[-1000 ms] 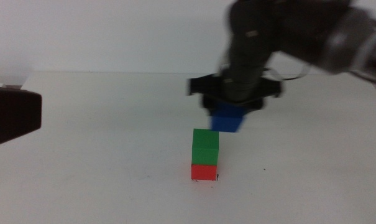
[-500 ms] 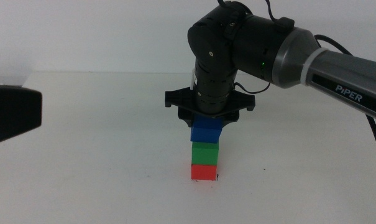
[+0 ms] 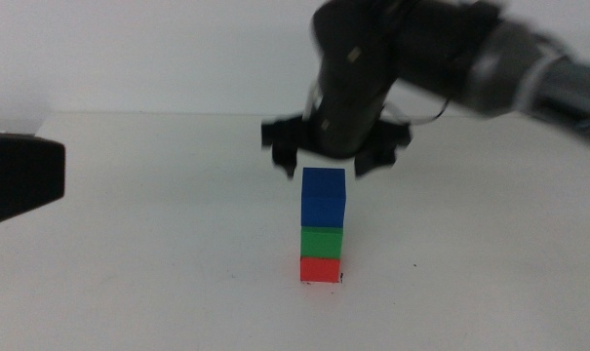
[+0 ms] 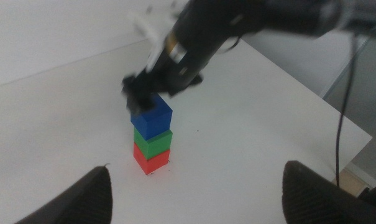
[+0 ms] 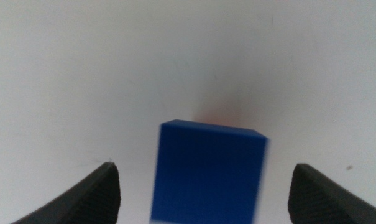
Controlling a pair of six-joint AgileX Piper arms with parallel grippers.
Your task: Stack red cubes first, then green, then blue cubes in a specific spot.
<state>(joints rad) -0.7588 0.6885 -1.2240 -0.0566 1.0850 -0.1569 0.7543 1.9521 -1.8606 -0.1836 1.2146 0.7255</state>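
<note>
1. Since before, the right gripper point(image 3: 334, 159) is lifted off the blue cube point(image 3: 323, 198), jaws wide apart and empty.
2. Blue is stacked on green cube point(image 3: 322, 241), on red cube point(image 3: 320, 268).
3. The left gripper point(image 4: 194, 193) is parked aside, jaws wide apart, empty.

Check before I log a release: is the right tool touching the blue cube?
Apart. The middle view shows the right tool above the blue cube, jaws spread wide of it; the right wrist view shows white table between each jaw and the cube.

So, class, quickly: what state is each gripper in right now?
Left gripper: open, holding nothing, waiting off to the side.
Right gripper: open, holding nothing, just above the blue cube.
</note>
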